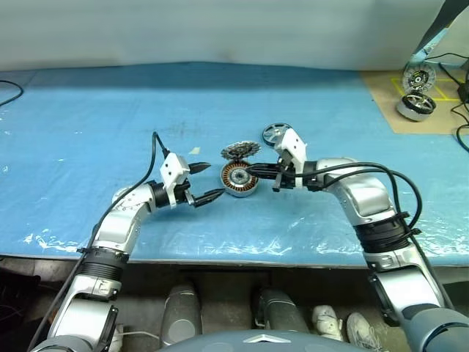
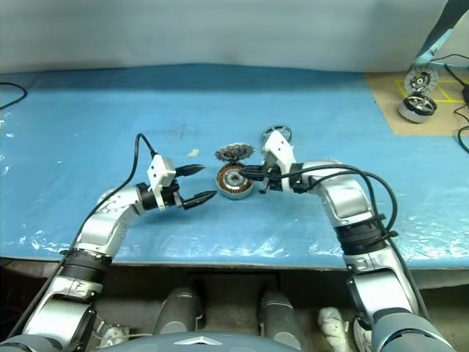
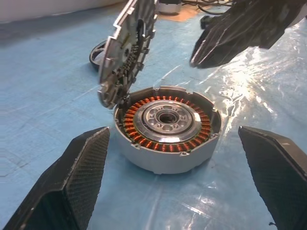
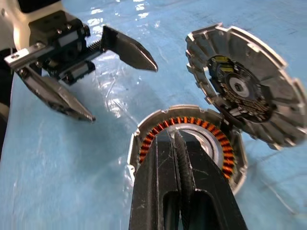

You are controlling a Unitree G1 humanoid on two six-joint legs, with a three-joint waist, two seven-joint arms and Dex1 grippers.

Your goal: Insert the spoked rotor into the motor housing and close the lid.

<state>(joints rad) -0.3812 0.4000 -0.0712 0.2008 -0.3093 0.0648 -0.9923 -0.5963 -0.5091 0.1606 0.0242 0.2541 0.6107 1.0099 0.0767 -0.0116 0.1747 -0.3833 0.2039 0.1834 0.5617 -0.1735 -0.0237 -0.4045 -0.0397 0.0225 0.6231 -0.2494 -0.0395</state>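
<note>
On the blue plastic-covered worktop (image 1: pixel 88 132) the motor housing (image 1: pixel 239 178) sits near the middle, its copper-orange windings exposed around the central hub. The lid (image 1: pixel 240 151) stands tilted on edge at the housing's far rim, its inner face turned toward the cup and its lower edge touching the rim, so the opening is uncovered. The spoked rotor (image 1: pixel 275 133) lies flat on the worktop just beyond the right end effector, apart from the housing. At the far right corner, a sheet of brown cardboard (image 1: pixel 388 103) carries a silver motor (image 1: pixel 415 107) and a silver spoked wheel (image 1: pixel 418 78), with black cables beside them. The left end effector (image 1: pixel 206 183) hovers just left of the housing, fingers spread wide and holding nothing. The right end effector (image 1: pixel 251 170) has its fingers pressed together, empty, poised over the housing's right side.
</note>
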